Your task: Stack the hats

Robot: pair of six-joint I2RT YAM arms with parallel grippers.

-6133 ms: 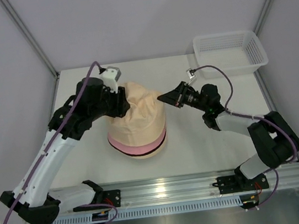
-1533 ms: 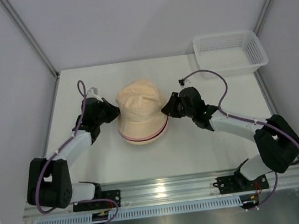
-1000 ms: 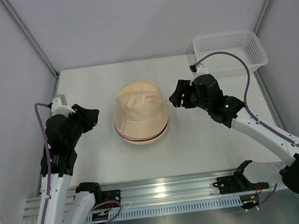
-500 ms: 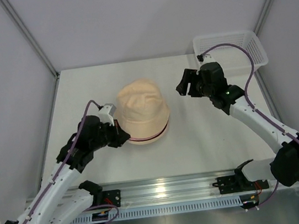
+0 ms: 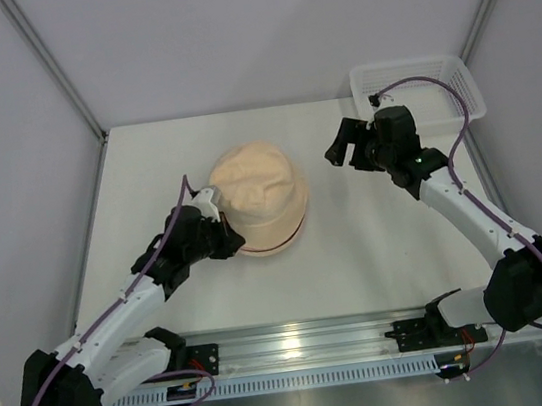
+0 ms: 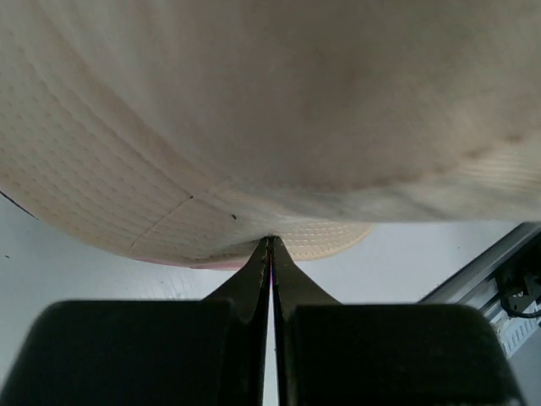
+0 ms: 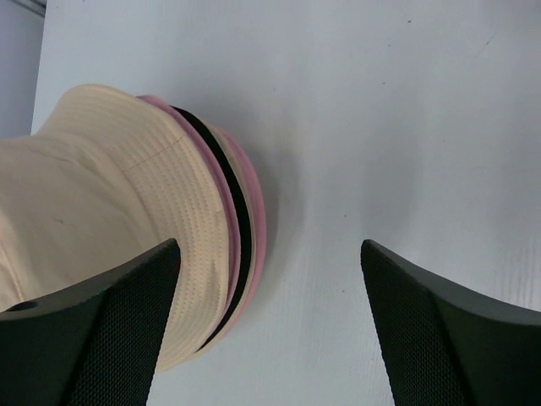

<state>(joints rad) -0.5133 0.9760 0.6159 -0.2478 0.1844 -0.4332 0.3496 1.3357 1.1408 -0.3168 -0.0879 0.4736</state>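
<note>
I see pale peach fabric bucket hat (image 5: 258,193) topping stack on white table (image 5: 388,247). Left gripper (image 5: 225,238) fully closed, tips at brim, nothing visibly caught; right gripper (image 5: 337,149) gaping, empty. I judge tidying stage; next, ease clear.

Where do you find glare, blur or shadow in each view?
Top external: glare on the silver metal rail, otherwise even light. Left wrist: the pale peach fabric bucket hat sits very close, its top blurred. Right wrist: sharp, faint shadow beside the hat.
</note>
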